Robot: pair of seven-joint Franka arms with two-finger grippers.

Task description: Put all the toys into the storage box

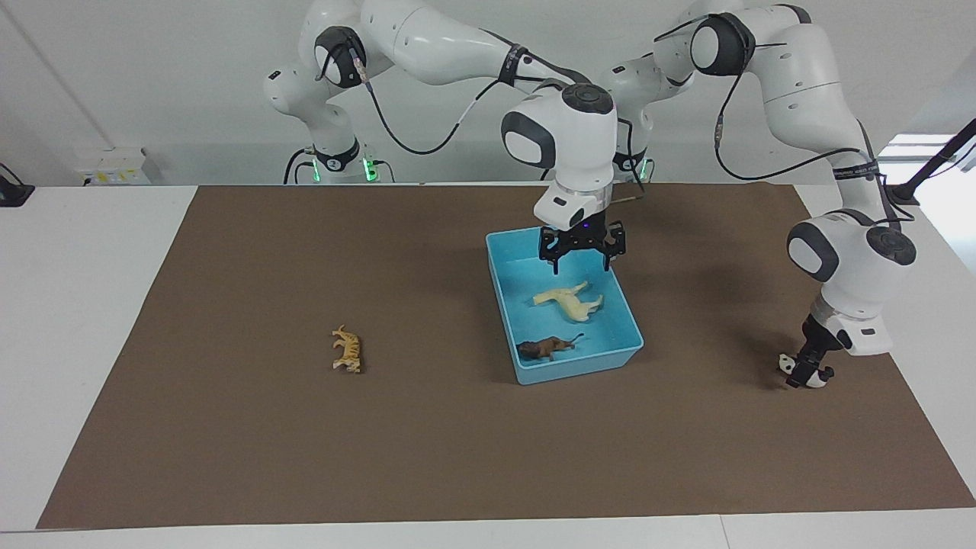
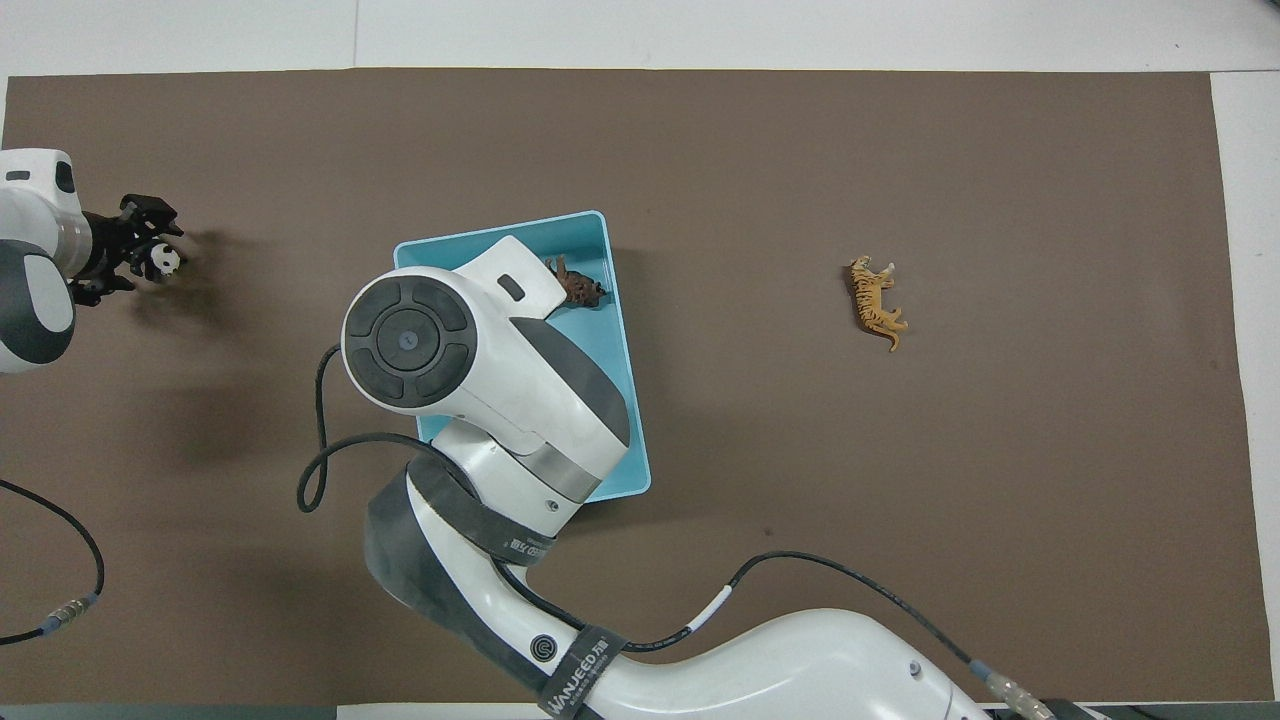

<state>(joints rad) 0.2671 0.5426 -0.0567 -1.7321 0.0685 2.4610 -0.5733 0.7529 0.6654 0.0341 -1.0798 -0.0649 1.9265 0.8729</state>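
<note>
Right gripper (image 1: 581, 258) up over storage box (image 1: 631, 324), over about the middle; fingers spread wide, tips pointing down, nothing between them. In overhead view, right arm's wrist covers most of box interior and the gripper itself.

Cream-white horse (image 1: 568, 300) lying on its side on box floor, roughly mid-box, just under and a bit nearer robots than right gripper; not touching it. Hidden in overhead view.

Dark brown shaggy animal (image 1: 544, 348) also in box, on its side, at the end farthest from robots, close to wall on the right arm's side. Apart from horse. Partly visible in overhead view (image 2: 577, 286) past the wrist.

Orange striped tiger (image 1: 347, 350) out on brown mat (image 1: 229, 427), well apart from box, toward right arm's end of table. Lying flat; seen too in overhead view (image 2: 877, 305).

Left gripper (image 1: 802, 369) down low at mat level, toward left arm's end of table, fingers apart w/ black-and-white panda (image 1: 817, 375) between/right at the tips. Contact w/ panda: can't tell. Overhead view: left gripper (image 2: 146, 243) fingers either side of panda (image 2: 160, 261).
</note>
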